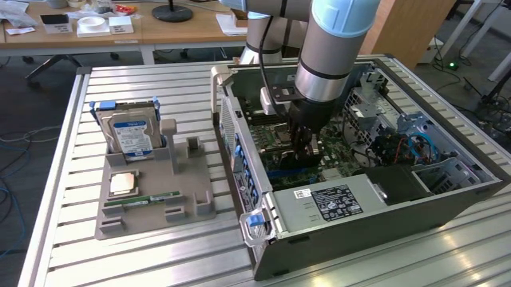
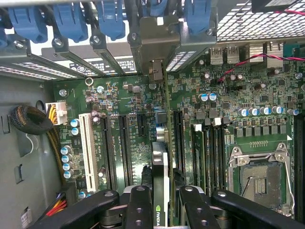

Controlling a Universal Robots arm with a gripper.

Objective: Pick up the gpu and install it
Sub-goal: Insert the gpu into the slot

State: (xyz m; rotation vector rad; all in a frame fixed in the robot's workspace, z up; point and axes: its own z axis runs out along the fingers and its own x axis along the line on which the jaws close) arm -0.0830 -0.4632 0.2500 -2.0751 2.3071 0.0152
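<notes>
The gpu [image 2: 160,160] stands edge-on over the green motherboard [image 2: 238,100] inside the open PC case [image 1: 359,236]. It is a thin dark card whose metal end bracket [image 2: 153,45] reaches the rear slot openings. My gripper [image 2: 164,193] is shut on the gpu, with one black finger [image 2: 139,205] on each side of the card. In the exterior view the gripper [image 1: 304,152] reaches straight down into the case, and the dark gpu [image 1: 289,161] shows at its tip just above the board.
A grey holder [image 1: 152,191] on the slatted table, at the exterior view's left, carries a blue-labelled hard drive [image 1: 131,134], a processor chip [image 1: 121,182] and a green memory stick [image 1: 143,199]. In the case are the power supply [image 1: 335,203], an empty processor socket [image 2: 259,179], a white slot [image 2: 87,148] and blue latches [image 2: 71,19].
</notes>
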